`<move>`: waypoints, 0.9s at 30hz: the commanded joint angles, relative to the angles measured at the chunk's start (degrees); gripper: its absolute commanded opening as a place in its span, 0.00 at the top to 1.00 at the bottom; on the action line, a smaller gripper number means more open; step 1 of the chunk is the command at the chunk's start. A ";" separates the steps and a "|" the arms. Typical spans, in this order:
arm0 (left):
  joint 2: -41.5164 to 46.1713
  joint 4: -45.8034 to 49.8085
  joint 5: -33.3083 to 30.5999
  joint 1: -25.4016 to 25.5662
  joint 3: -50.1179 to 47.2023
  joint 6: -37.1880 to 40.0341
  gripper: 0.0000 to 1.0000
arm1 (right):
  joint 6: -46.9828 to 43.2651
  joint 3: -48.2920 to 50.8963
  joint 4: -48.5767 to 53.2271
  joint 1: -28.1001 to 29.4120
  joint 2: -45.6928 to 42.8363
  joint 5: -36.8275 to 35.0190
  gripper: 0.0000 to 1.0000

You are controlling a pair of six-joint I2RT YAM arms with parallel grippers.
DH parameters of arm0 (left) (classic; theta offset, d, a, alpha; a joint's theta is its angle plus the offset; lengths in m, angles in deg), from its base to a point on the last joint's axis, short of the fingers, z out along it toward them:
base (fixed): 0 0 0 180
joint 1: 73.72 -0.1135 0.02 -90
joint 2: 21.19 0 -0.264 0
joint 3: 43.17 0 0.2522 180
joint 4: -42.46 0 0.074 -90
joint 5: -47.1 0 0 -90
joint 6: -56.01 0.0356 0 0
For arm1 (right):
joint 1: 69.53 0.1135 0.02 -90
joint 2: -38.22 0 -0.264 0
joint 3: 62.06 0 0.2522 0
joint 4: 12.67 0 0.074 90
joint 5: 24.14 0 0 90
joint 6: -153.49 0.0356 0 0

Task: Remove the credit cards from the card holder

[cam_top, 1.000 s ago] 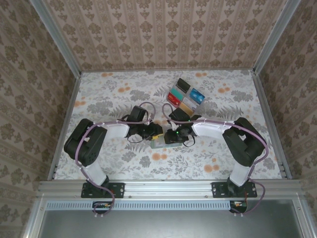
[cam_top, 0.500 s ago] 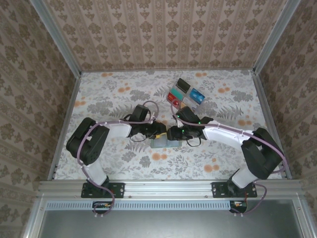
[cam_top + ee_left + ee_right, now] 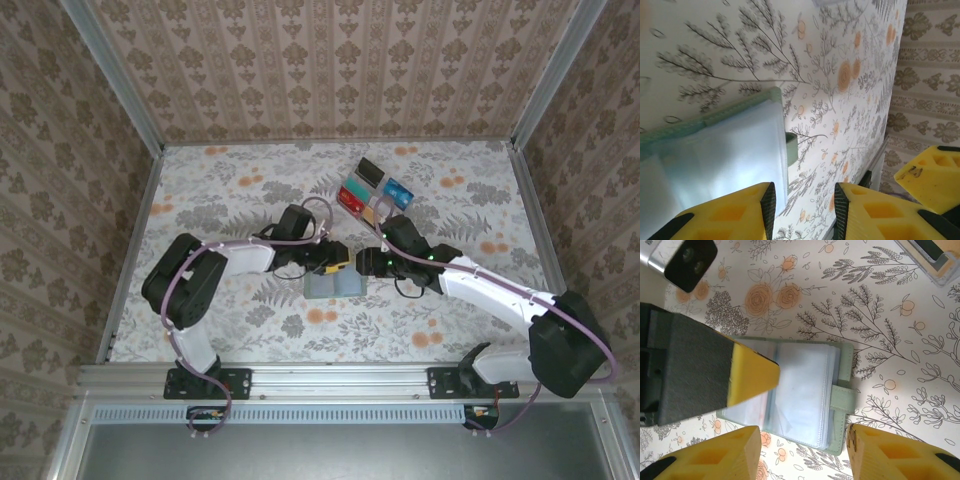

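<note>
The sage grey-green folding card holder (image 3: 333, 286) lies spread open and flat on the floral-patterned surface (image 3: 220, 190), near the middle and towards the near edge, its pale, clear-looking inner pockets facing up. In the right wrist view its green closure tab (image 3: 840, 407) sticks out from the right panel onto the surface. The left hand (image 3: 337, 262) hangs just above the holder's far edge; in its own wrist view the 2 yellow fingers (image 3: 730, 212) stand a moderate gap apart with nothing between them, over the holder's corner and the bare surface beside it. The right hand (image 3: 361, 263) sits just beside the left one, above the holder's far right corner, its 2 yellow fingers (image 3: 900, 455) about half open and gripping nothing. Whether either hand touches the holder cannot be told. The small flat credit cards (image 3: 375, 192), black, teal-blue, red, tan and whitish, lie in a tight cluster farther back on the surface, apart from the holder.
</note>
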 commanded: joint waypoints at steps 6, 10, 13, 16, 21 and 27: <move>10.28 6.73 -1.33 -9.02 -4.89 2.49 0.61 | -3.87 -10.20 5.94 5.02 6.38 -5.18 0.47; 14.83 11.07 -4.55 -14.76 -9.05 2.43 0.61 | -6.02 -16.19 9.98 9.84 15.24 -6.05 0.43; 17.07 11.38 -4.46 -16.90 -11.67 1.64 0.60 | -5.97 -19.90 11.99 11.85 20.99 -5.11 0.40; 18.29 12.67 -4.56 -17.11 -12.53 1.89 0.58 | -4.94 -21.54 13.25 12.13 24.71 -5.16 0.38; 18.20 13.34 -4.43 -16.86 -13.12 2.07 0.54 | -5.88 -24.44 17.95 12.09 30.12 -6.21 0.33; 17.86 14.75 -4.56 -14.78 -12.03 2.71 0.50 | -5.54 -26.14 20.87 11.66 34.68 -7.05 0.33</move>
